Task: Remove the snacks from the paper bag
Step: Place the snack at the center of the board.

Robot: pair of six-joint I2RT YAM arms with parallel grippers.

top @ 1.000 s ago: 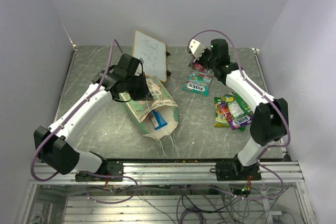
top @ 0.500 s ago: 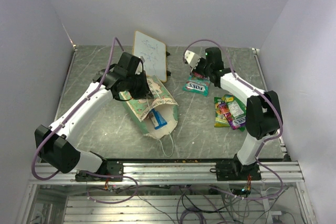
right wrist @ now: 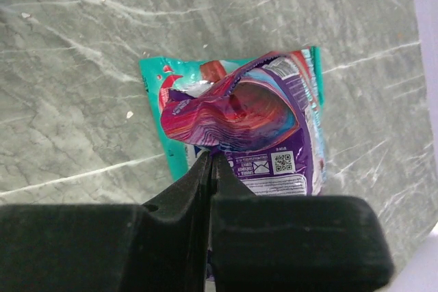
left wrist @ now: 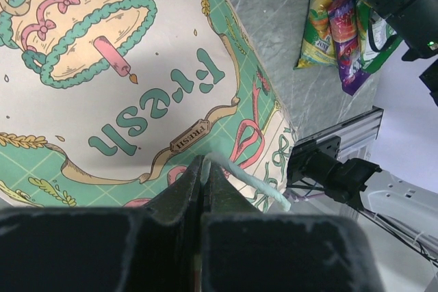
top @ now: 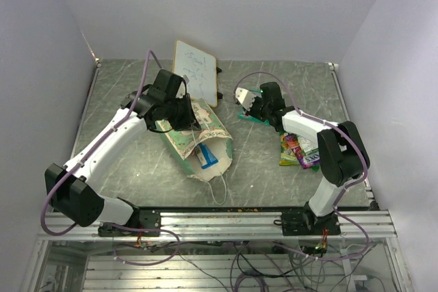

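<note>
Here the right gripper [right wrist: 211, 158] has its fingers pressed together on a fold of a purple packet [right wrist: 236, 117], which bunches up crumpled right at the fingertips. Beneath it a teal packet [right wrist: 152, 80] lies flat on the grey stone table [right wrist: 82, 46], showing past the purple one on its left side and upper right corner. The left gripper [left wrist: 204, 165] is likewise pinched tight, on the cord handle of the paper bag [left wrist: 137, 66], whose printed cake and green border spread out just beyond the fingertips. The bag lies on its side near the table's middle with its mouth toward the near edge, and a blue packet [top: 206, 157] shows inside the opening. Well to the right, a pile of snacks [top: 302, 147] sits on the table, and a whiteboard [top: 194, 68] lies at the far side, just behind the bag.

A second ago the right gripper was raised farther back; it has since come down and toward the centre, so that it now sits low over the teal packet. The left gripper and the bag have not shifted.

The right arm [top: 308, 122] is folded, its elbow close to the pile and its forearm reaching left and low. The left arm [top: 113, 138] stretches diagonally from its base out to the bag.
</note>
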